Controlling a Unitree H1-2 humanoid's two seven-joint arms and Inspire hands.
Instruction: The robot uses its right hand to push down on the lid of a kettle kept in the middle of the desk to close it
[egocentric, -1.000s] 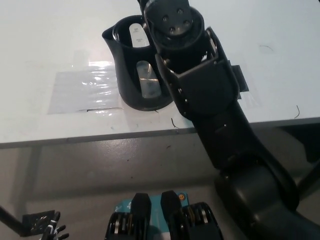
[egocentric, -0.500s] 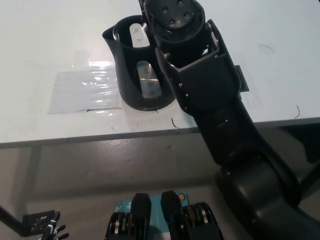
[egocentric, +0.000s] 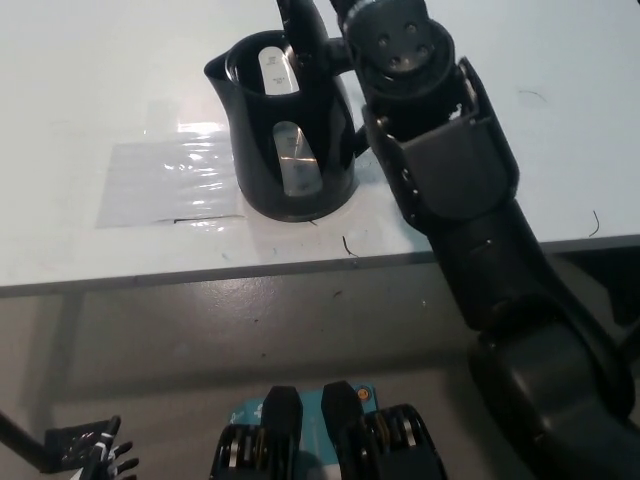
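Kettle (egocentric: 290, 130) beside the right hand (egocentric: 305, 35) looks open, lid not yet pushed down; whether that hand's grip is open I cannot tell

The black right arm (egocentric: 455, 190) crowds the kettle (egocentric: 290, 130) from its right and reaches over its far rim, blocking that side, while the tabletop (egocentric: 100, 90) to the kettle's left and toward the near edge lies bare apart from a flat clear sheet (egocentric: 165, 180).
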